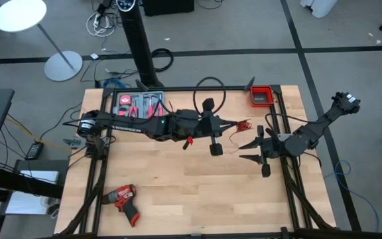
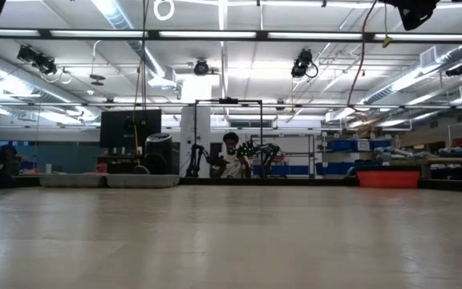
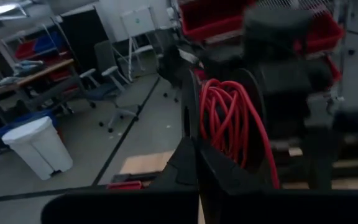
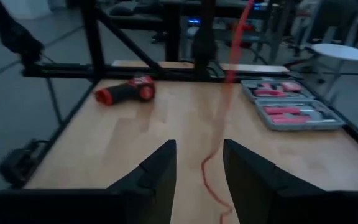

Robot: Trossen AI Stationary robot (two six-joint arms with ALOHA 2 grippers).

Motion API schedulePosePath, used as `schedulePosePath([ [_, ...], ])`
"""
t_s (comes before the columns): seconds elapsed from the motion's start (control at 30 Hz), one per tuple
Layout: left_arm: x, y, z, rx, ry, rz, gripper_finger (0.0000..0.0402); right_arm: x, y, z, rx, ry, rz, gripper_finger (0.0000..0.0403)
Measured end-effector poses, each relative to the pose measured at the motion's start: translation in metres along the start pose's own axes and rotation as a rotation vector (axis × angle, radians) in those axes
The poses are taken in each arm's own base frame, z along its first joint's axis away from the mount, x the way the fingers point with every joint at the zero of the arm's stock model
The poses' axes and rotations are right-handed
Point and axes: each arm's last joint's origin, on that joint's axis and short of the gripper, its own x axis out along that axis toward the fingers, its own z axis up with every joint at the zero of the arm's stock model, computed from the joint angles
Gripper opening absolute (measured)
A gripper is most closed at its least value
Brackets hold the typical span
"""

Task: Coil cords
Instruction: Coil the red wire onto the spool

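Over mid-desk [image 1: 178, 192] our left claw [image 3: 196, 163] is clenched on the coiled red wire [image 3: 229, 118], whose tail trails between the spread fingers of our released right claw [image 4: 199, 165].

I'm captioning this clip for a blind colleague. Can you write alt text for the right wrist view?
The right gripper is open above the wooden table, with a thin red wire running between its fingers. Farther off lie a red drill and an open tool case.
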Motion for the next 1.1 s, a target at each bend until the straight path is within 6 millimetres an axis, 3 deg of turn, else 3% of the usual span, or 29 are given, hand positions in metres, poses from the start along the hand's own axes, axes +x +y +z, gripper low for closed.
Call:
schedulePosePath([
  [0.33, -0.002, 0.013, 0.022, -0.046, -0.129, 0.082, 0.0000, 0.011, 0.002, -0.006, -0.068, 0.019, -0.162, 0.0130],
  [1.1, -0.004, 0.020, 0.034, -0.048, -0.206, 0.128, 0.0000, 0.018, 0.009, -0.010, -0.133, 0.049, -0.139, 0.0130],
])
